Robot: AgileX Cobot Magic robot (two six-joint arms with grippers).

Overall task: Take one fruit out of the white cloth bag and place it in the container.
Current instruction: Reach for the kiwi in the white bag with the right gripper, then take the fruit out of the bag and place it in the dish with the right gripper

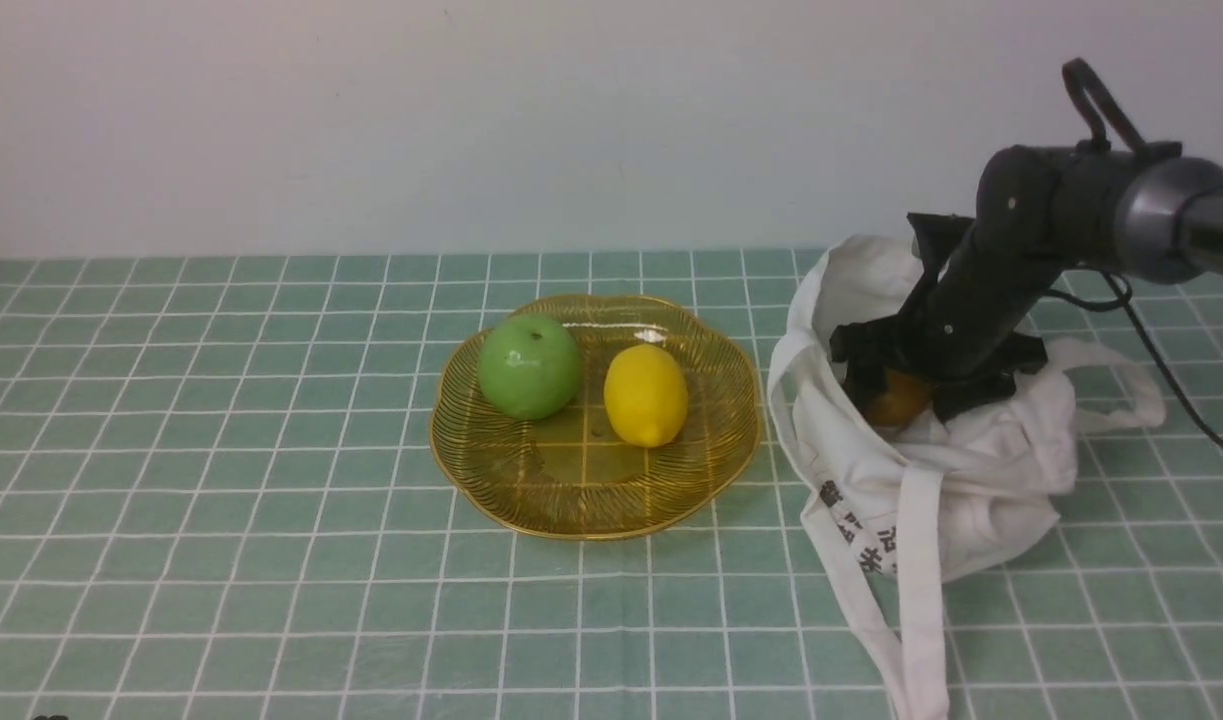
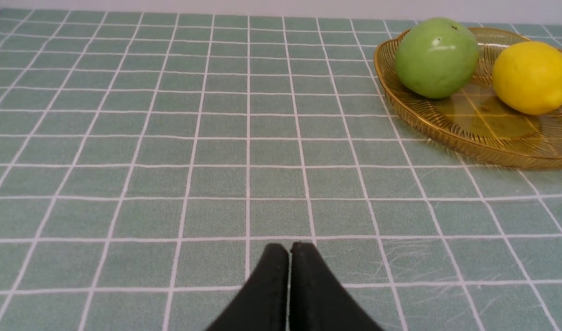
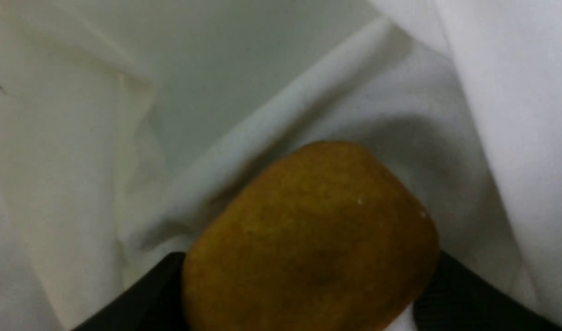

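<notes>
Inside the white cloth bag's [image 1: 971, 470] mouth, the fruit [image 3: 308, 239] is between the fingers of the right gripper [image 1: 899, 392], still open. The left gripper [image 2: 288, 276] is pressed together, empty. A straight lift clear of the bag's folds is advised before the container [image 1: 591, 510], left of the bag, is approached.

The fruit [image 3: 308, 239] is brown — the cloth bag [image 1: 971, 480] white.

The fruit [image 1: 895, 403] shows only in part in the front view (right end effector [image 1: 903, 392] and white cloth bag [image 1: 981, 470] cover the rest).
</notes>
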